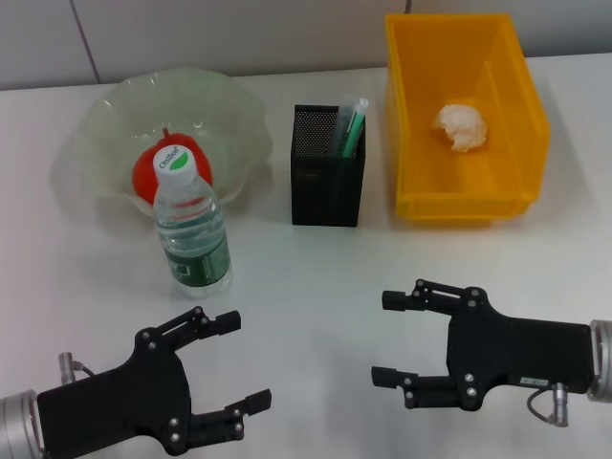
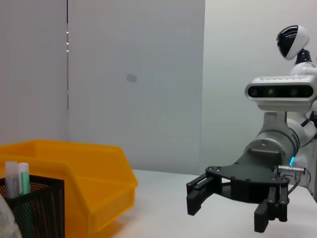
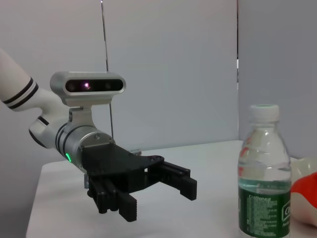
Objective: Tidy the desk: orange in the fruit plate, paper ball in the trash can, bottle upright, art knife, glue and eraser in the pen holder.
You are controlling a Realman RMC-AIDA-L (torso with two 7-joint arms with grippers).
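Bottle stands upright on the white tabletop, white cap up and green label around its lower body, just in front of the fruit plate. That pale-green scalloped bowl holds the orange, which shows partly behind the bottle's cap. Toward the middle sits the pen holder — a black mesh box with a couple of slim items poking out of its top, one green and one pale. To its right stands the trash can, yellow-orange and deep, with the paper ball lying inside on its floor.

Both arms hover low at the near edge of the tabletop, well apart from every object. The left pincer has its fingers spread wide and grips nothing; it sits near-left, in front of the bottle. The right pincer is likewise open and empty, its fingers pointing toward the middle of the tabletop.

From the right wrist view the bottle rises beside a sliver of the orange, with the left pincer open across from it — from the left wrist view the right pincer shows open too, beyond the trash can and pen holder.
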